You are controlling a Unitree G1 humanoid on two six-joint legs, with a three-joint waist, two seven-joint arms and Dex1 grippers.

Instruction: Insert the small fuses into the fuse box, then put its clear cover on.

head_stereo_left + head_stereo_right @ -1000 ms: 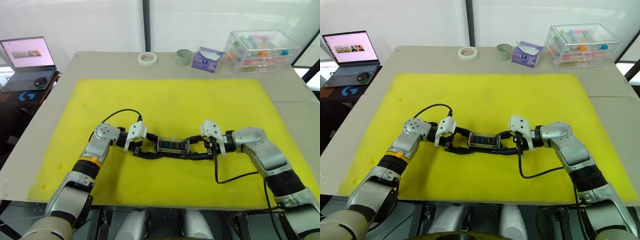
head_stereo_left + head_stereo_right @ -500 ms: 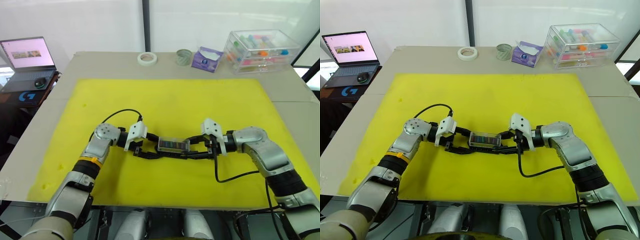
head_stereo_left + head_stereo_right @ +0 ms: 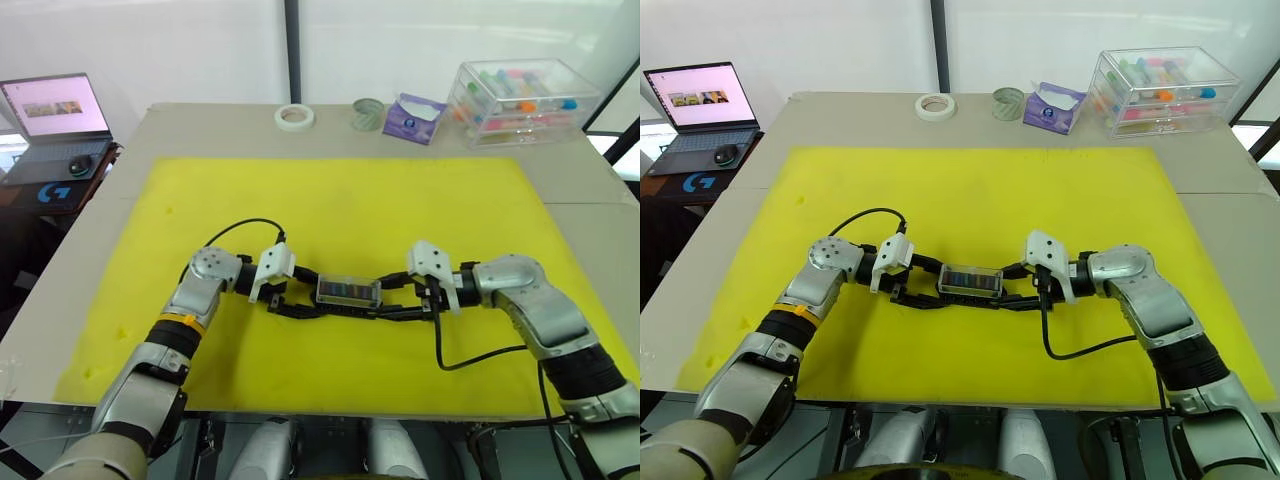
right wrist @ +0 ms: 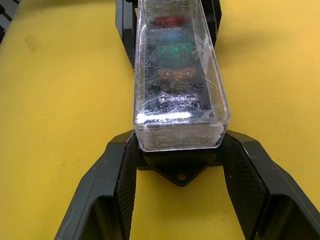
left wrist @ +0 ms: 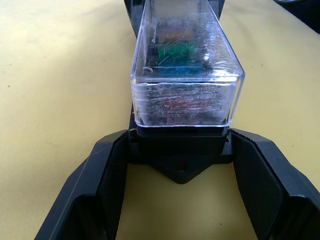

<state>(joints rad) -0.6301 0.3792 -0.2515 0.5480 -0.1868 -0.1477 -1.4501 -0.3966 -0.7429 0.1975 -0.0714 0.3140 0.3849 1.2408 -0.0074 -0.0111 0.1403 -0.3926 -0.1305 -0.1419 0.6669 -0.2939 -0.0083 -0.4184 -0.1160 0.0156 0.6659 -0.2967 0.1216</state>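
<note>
The black fuse box (image 3: 347,291) lies on the yellow mat (image 3: 340,200), midway between my two grippers. Its clear cover (image 5: 185,75) sits on top, and the small fuses (image 4: 172,50) stand in a row under it, red, blue and green among them. My left gripper (image 3: 300,300) straddles the box's left end, with both fingertips (image 5: 117,155) pressed against the black base. My right gripper (image 3: 395,304) straddles the other end, fingers closed on the base (image 4: 180,167).
Along the table's far edge stand a large clear box of coloured tubes (image 3: 525,100), a purple packet (image 3: 415,117), a greenish roll (image 3: 368,113) and a tape roll (image 3: 295,117). A laptop (image 3: 55,120) sits off the table's left side. Black cables loop beside both wrists.
My right arm has drawn back a little to the right, away from the box. The fuse box and my left gripper have stayed put.
</note>
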